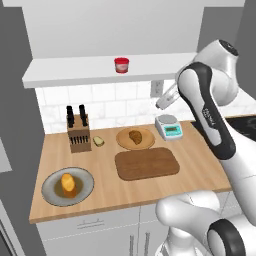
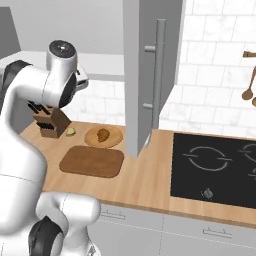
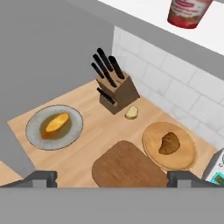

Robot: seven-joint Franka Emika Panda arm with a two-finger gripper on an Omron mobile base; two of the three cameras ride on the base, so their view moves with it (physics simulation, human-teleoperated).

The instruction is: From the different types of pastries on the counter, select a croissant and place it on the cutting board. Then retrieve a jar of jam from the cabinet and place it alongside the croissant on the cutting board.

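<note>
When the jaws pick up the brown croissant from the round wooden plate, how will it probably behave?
The croissant looks small and lumpy, so it is probably light, and uneven for the jaws to seat on. As a pastry it may crush under a firm squeeze. It lies loose on the flat wooden plate, so a push would likely slide it.

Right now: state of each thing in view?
croissant: on round wooden plate, not on the board
cutting board: bare, flat on counter
jar of jam: upright on cabinet shelf
bun: on grey plate
gripper: open, holding nothing
</note>
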